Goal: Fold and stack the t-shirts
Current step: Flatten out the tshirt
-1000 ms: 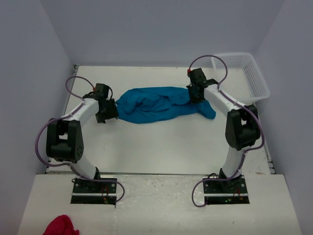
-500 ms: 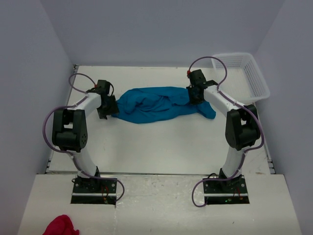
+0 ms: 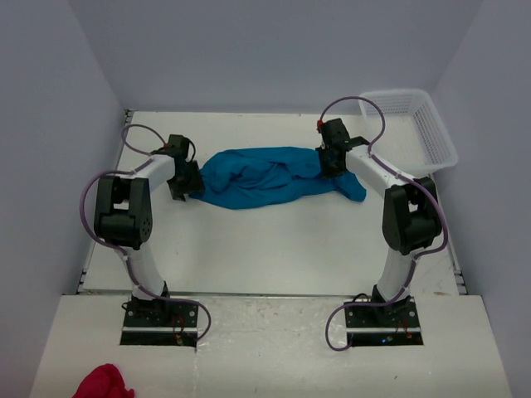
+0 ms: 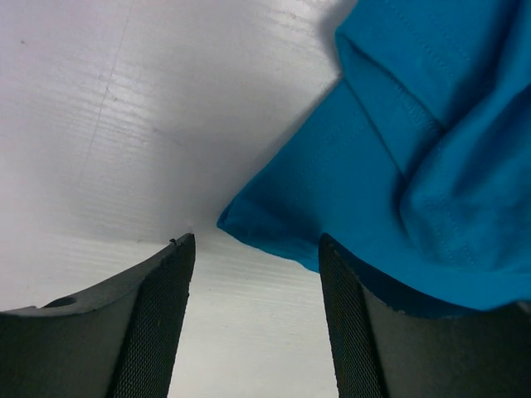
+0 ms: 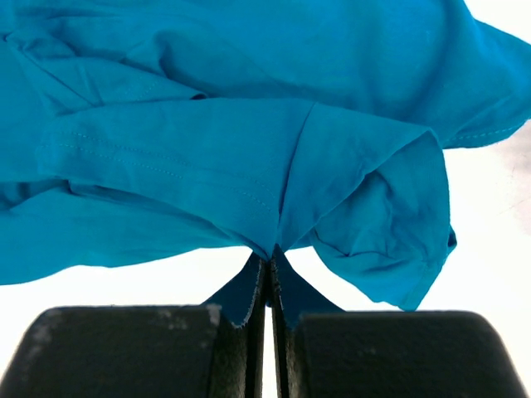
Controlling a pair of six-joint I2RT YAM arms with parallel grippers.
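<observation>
**Shirt bunched across the far half, right end pinched, left end open for the taking**

Shirt (image 3: 265,178): teal, one garment, rumpled into a long heap running left to right across the far half of the table (image 3: 274,249), closer to the far edge than to the near one. A loose tail trails toward the right edge. Basket (image 3: 415,124) sits in the far right corner, apart from the cloth.

Handling, as judged: light, limp knit that has no stiffness and sags wherever it is unsupported. It should drag rather than slide cleanly. Best hold is a hemmed edge or corner, where the stitched double layer gives the pads something to bite. Lifting from mid-panel would only bunch it more.

Right gripper (image 5: 270,282): fingers pressed together with a fold of cloth clamped between them. The arm reaches long toward the far edge, wrist tipped down onto the shirt's right part.

Left gripper (image 4: 257,249): fingers apart, low over the table. A hemmed corner lies just ahead of the gap, and cloth overlaps the finger on the view's right. Nothing is gripped. Elbow is high, forearm angled toward the shirt's left end.
</observation>
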